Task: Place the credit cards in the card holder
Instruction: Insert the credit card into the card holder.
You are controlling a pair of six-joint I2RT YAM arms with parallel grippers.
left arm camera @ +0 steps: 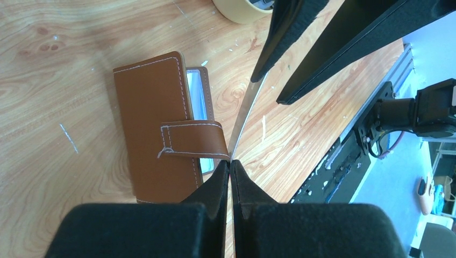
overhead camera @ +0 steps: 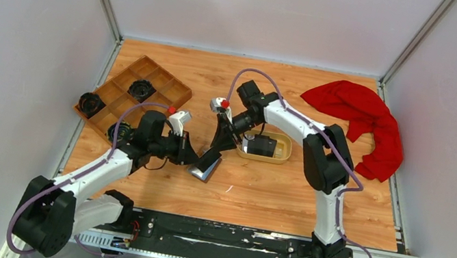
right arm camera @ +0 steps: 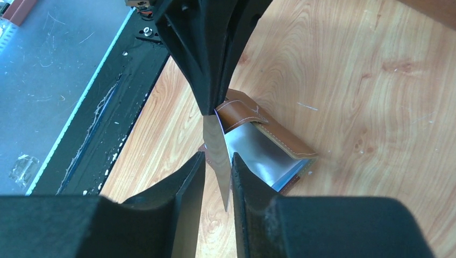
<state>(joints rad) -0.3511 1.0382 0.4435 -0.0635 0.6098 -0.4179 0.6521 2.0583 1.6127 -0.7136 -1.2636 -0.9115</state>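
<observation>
The brown card holder (overhead camera: 207,169) lies on the table between the two grippers, partly open, its grey inside showing in the right wrist view (right arm camera: 261,153). My left gripper (left arm camera: 230,164) is shut on the near end of a black credit card (left arm camera: 243,115), which I see edge-on just right of the card holder (left arm camera: 150,118). My right gripper (right arm camera: 219,177) is open, with the card's other end (right arm camera: 216,145) between its fingers; a gap shows on one side. A black credit card (overhead camera: 259,145) lies in the oval tan dish (overhead camera: 281,157).
A wooden compartment tray (overhead camera: 120,106) with black round items stands at the back left. A red cloth (overhead camera: 366,119) lies at the back right. The dish's rim (left arm camera: 236,12) is just beyond the held card. The black base rail (overhead camera: 230,234) runs along the near edge.
</observation>
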